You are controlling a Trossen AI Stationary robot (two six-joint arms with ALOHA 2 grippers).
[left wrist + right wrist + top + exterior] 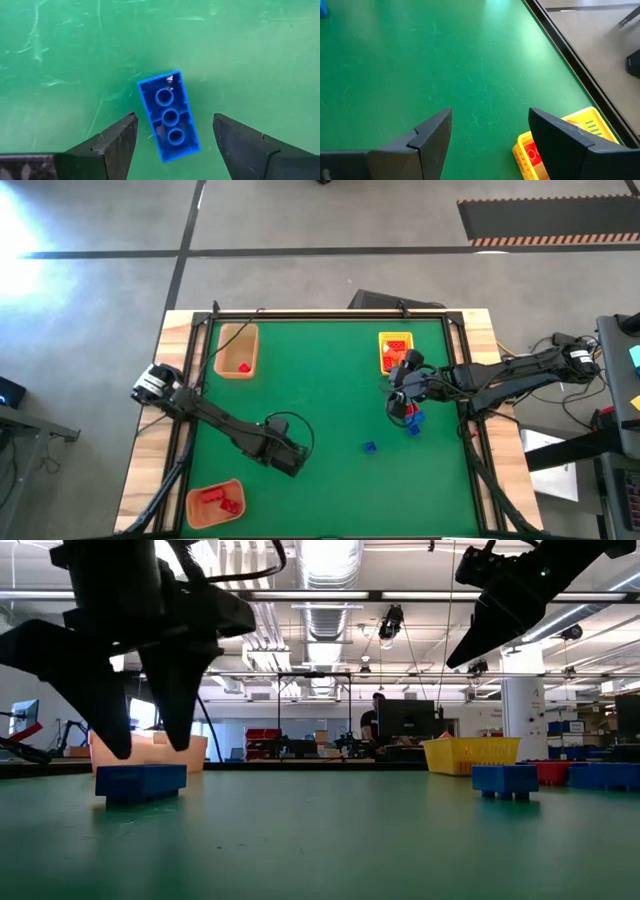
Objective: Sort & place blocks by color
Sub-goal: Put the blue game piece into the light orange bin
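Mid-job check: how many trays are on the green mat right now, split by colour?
tan tray: 1
yellow tray: 1
orange tray: 1
Total: 3 trays

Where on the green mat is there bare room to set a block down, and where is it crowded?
Bare mat lies between the tan tray and yellow tray, and near the front edge right of the orange tray. It is crowded under the right gripper, beside the blue blocks.
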